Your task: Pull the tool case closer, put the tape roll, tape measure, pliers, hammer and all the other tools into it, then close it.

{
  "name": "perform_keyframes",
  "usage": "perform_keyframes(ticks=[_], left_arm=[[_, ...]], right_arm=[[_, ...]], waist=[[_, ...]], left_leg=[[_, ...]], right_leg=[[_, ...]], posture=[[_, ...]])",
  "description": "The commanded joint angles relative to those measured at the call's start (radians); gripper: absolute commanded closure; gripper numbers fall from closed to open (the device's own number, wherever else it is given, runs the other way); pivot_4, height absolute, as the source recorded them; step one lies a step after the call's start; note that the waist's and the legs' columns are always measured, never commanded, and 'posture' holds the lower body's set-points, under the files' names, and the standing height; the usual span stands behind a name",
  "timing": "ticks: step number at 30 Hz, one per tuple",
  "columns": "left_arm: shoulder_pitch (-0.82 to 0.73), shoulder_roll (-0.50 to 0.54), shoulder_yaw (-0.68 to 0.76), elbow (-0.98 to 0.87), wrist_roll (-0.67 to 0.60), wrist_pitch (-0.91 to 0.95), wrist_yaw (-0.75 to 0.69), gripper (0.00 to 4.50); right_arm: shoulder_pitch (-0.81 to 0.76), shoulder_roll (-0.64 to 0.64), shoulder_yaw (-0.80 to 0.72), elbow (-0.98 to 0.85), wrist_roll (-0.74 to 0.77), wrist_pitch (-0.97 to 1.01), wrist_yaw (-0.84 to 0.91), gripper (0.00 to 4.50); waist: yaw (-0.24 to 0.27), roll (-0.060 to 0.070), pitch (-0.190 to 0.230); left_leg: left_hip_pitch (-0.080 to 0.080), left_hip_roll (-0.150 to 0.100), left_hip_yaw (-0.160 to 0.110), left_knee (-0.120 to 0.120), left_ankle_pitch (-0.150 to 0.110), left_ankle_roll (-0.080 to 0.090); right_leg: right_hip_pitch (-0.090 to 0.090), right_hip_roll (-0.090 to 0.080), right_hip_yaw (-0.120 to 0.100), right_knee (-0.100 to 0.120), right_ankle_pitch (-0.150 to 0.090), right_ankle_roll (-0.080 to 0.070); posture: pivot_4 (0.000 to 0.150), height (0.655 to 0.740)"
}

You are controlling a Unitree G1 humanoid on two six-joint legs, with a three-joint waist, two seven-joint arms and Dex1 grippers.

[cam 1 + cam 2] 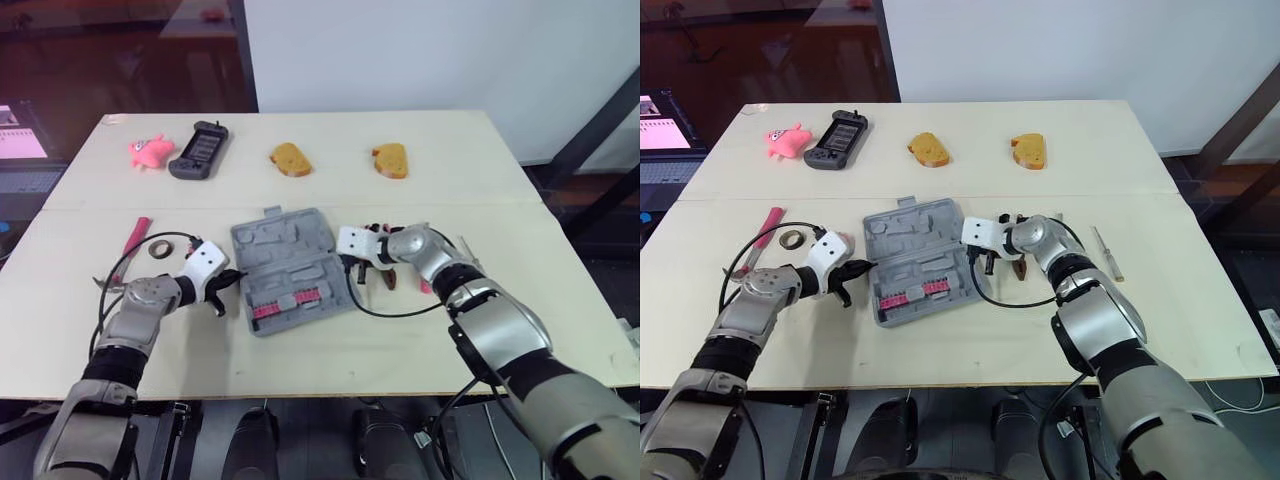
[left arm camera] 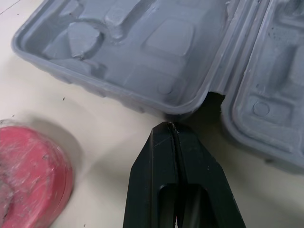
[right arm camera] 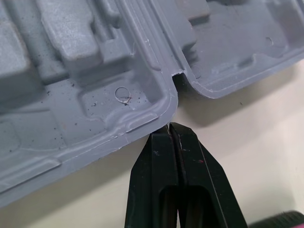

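Both grippers were clenched with nothing between the fingers. My left gripper [image 2: 172, 128] had its tip against the left edge of the tool case [image 1: 280, 235], at the notch where the two halves hinge. My right gripper [image 3: 170, 128] had its tip at the matching notch on the right edge. The case lay open and flat in the middle of the table [image 1: 400, 340], between my two arms.

I judged the task to be barely begun. With a closed tip on each side of the case, I took the step in hand to be drawing it nearer. The moulded hollows were empty except for a row of red bits [image 1: 285, 300] in the near half.

None of the loose tools had gone in:
- The tape roll [image 1: 160, 246] and a red-handled tool [image 1: 137, 236] lay on the table left of the case.
- A red round thing [image 2: 28, 171] sat just beside my left gripper. I could not tell what it was.
- The pliers [image 1: 386, 275] lay beside my right gripper.
- A slim tool [image 1: 1107, 252] lay further right.

All the packing was left to do, and then the closing.
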Motion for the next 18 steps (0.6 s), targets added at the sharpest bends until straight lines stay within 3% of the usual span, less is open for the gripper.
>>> perform_keyframes(ticks=[1,7,18], left_arm=[[-0.026,-0.019,-0.017,0.007,0.0,-0.005,-0.035,4.5],[-0.065,-0.038,-0.035,0.026,0.012,0.009,-0.075,4.5],[-0.073,-0.023,-0.045,0.057,0.035,0.016,-0.127,4.5]], right_arm=[[-0.033,0.023,-0.016,-0.01,-0.005,-0.037,0.041,4.44],[-0.021,0.018,-0.024,-0.027,0.011,-0.07,0.233,4.44],[-0.037,0.003,-0.021,-0.016,-0.05,-0.029,0.15,4.44]], waist=[[0.001,0.0,0.0],[0.005,0.0,0.0],[0.003,0.0,0.0]], left_leg=[[0.0,0.0,0.0,0.0,0.0,0.0],[0.0,0.0,0.0,0.0,0.0,0.0],[0.002,0.0,0.0,0.0,0.0,0.0]], right_leg=[[0.0,0.0,0.0,0.0,0.0,0.0],[0.001,0.0,0.0,0.0,0.0,0.0],[0.002,0.0,0.0,0.0,0.0,0.0]], posture=[[0.15,0.7207],[0.15,0.7207],[0.15,0.7207]])
